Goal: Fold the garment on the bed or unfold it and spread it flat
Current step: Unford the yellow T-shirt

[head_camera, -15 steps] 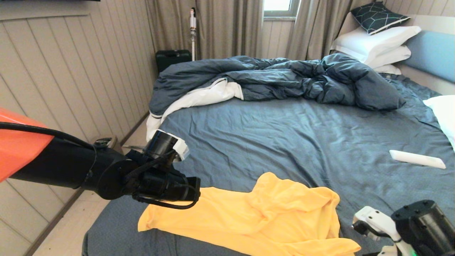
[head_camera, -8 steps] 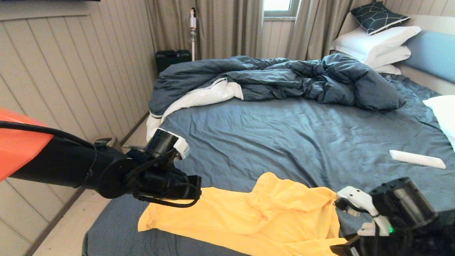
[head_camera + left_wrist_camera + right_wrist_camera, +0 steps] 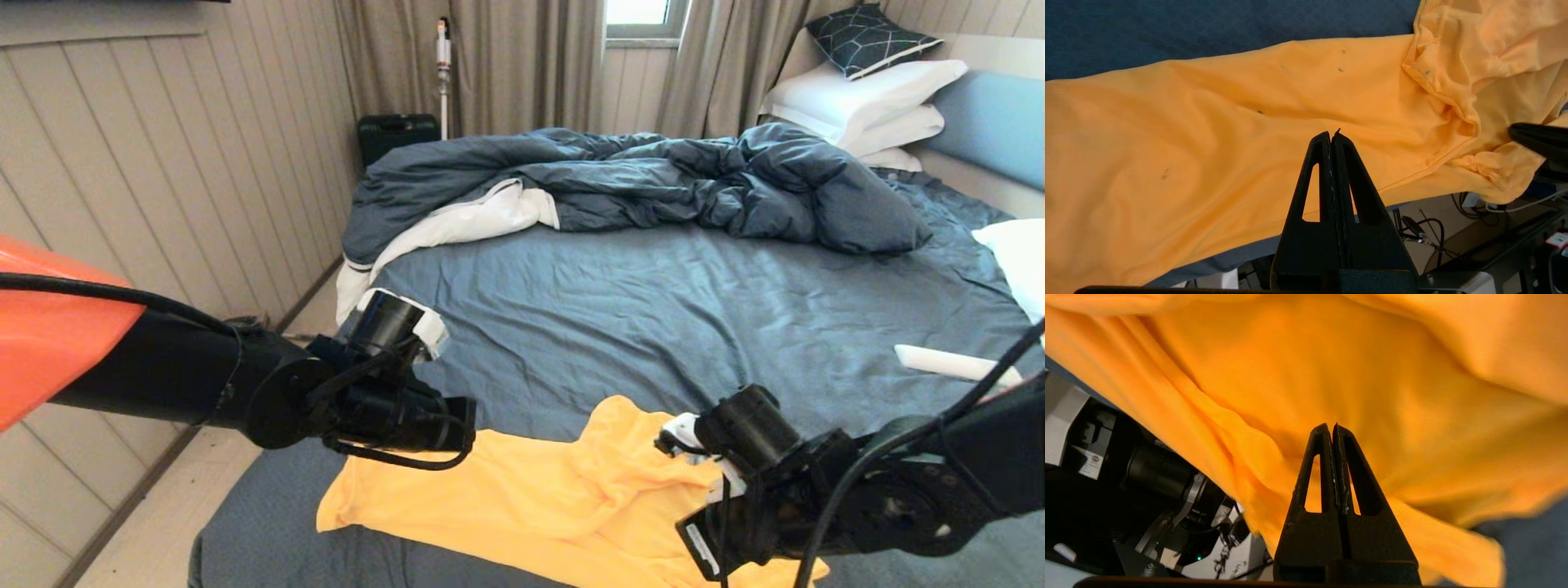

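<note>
Both my left fingers (image 3: 1332, 136) and right fingers (image 3: 1331, 428) are pressed together, empty, over the yellow T-shirt (image 3: 539, 506) at six o'clock on the bed (image 3: 653, 318); pushing down could bunch the thin fabric.

The T-shirt (image 3: 539, 498) is thin, soft, matt yellow cloth with faint creases. The bed (image 3: 653, 327) sheet is wrinkled matt cloth; the left tool (image 3: 1332, 136) looks like matt black plastic.

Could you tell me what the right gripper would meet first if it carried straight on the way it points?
Most likely the thin yellow-orange T-shirt: the shut right gripper points straight at its fabric.
</note>
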Robot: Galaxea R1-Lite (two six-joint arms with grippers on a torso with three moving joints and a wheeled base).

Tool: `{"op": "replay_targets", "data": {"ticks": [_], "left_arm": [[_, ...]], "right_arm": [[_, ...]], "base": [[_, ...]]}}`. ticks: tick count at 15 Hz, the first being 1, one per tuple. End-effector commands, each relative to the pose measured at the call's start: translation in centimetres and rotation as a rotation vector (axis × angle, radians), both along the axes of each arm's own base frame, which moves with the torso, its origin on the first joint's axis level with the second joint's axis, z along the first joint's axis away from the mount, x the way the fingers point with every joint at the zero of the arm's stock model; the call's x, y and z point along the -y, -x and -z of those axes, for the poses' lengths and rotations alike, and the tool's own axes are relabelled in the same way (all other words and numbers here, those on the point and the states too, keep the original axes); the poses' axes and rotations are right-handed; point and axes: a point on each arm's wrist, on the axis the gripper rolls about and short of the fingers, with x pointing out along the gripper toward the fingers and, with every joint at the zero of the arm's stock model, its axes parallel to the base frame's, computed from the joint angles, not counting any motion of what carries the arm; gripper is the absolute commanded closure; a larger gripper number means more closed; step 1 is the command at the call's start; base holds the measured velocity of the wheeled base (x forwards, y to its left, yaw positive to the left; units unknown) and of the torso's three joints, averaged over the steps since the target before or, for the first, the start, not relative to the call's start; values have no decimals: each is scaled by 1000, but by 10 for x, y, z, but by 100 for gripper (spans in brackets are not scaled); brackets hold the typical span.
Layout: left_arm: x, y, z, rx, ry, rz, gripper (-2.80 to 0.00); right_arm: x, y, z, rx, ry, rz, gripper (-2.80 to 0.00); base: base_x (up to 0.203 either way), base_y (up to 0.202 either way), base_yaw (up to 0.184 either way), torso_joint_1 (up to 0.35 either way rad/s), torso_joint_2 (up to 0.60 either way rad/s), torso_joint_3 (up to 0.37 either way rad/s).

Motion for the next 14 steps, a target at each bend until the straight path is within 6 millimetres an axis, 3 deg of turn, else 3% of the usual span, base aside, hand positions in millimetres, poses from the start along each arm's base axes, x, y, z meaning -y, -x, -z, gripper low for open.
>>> {"op": "replay_targets", "data": {"ticks": [1,6,14], "left_arm": [[11,-2,7,-10,-6,19,0],[28,-2,23,-10,-61,27,0],[36,-6,35,-30,-77,36,0]], "right_arm": [[-14,-7,16,-23,18,-17,0],[-14,-5,22,-27,37,-11,0],[-6,46,27,-74,53,-69,0]], "base": [[0,0,0,0,0,0],[0,0,0,0,0,0],[0,0,0,0,0,0]]}}
